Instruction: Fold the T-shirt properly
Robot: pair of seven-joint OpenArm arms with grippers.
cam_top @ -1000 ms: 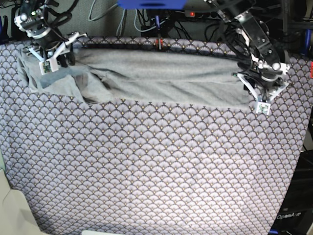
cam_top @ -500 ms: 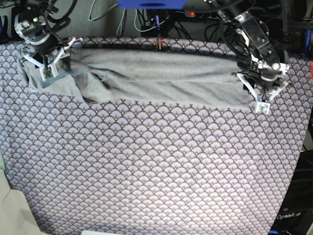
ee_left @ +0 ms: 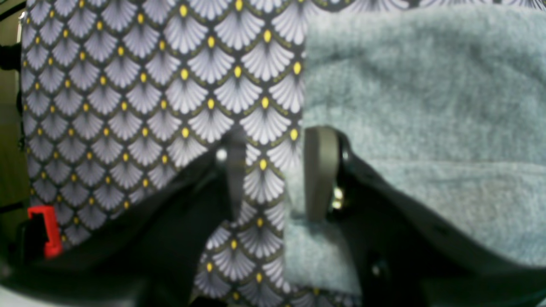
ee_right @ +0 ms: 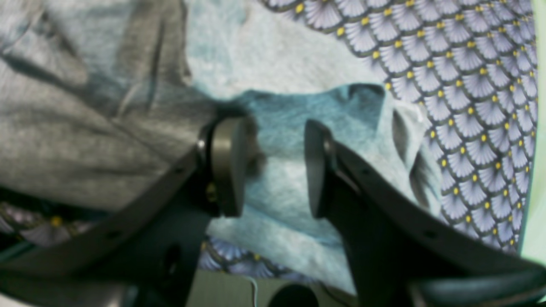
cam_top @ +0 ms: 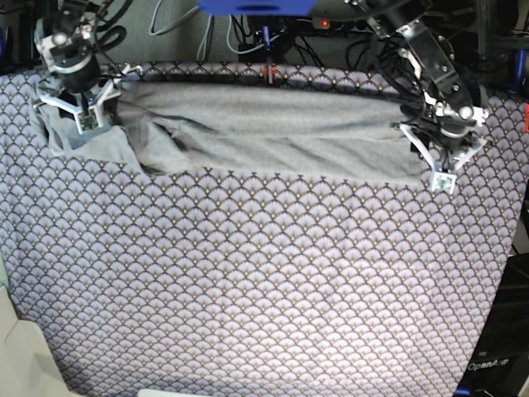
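T-shirt (cam_top: 264,132): I see it stretched in a long rumpled band along the far edge of the tablecloth (cam_top: 248,281), bunched at the right arm's end.
Left gripper (ee_left: 273,170): I find its jaws parted at the shirt's end, one pad over the bare cloth, the other at the shirt's edge; nothing is pinched.
Right gripper (ee_right: 271,166): I see it released, jaws apart over the crumpled fabric, gripping nothing.

The T-shirt (cam_top: 248,132) lies across the upper part of the tablecloth (cam_top: 264,289), right gripper (cam_top: 78,112) at its upper-left end, left gripper (cam_top: 438,153) at its right end.
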